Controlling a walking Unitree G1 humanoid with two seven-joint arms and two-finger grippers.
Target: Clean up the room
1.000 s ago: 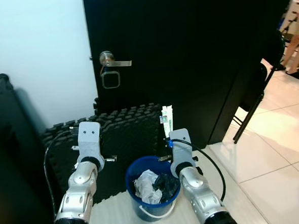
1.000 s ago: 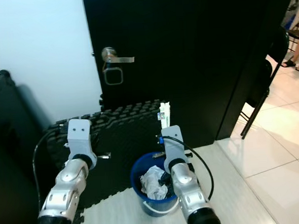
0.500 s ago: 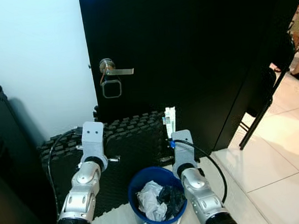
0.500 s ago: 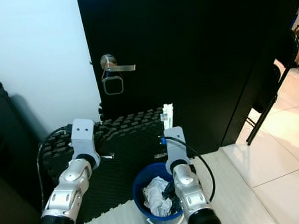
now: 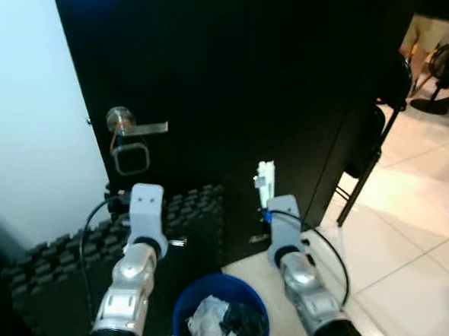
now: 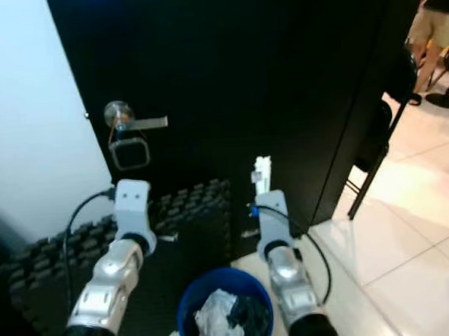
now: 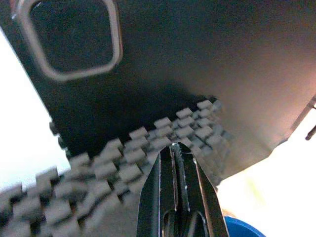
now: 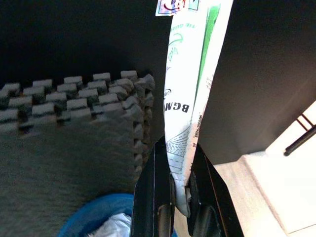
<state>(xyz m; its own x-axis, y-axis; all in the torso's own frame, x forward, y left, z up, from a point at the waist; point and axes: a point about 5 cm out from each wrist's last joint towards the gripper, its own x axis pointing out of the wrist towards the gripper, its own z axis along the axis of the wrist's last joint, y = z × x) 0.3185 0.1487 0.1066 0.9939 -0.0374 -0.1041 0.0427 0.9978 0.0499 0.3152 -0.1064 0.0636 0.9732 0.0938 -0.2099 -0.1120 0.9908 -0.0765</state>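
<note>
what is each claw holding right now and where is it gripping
The right claw pinches a white-and-green printed packet by its lower end, the rest sticking up past the fingers. The left claw is shut on nothing.

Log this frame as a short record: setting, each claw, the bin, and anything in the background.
setting: black door with lever handle, dark foam mats leaning at its base
right claw: shut on a white-and-green wrapper, held upright, ahead of the bin
left claw: shut, holding nothing, pointed at the mats
blue bucket: on the floor between the arms, holding crumpled paper and dark trash
background: person's legs, black chair
</note>
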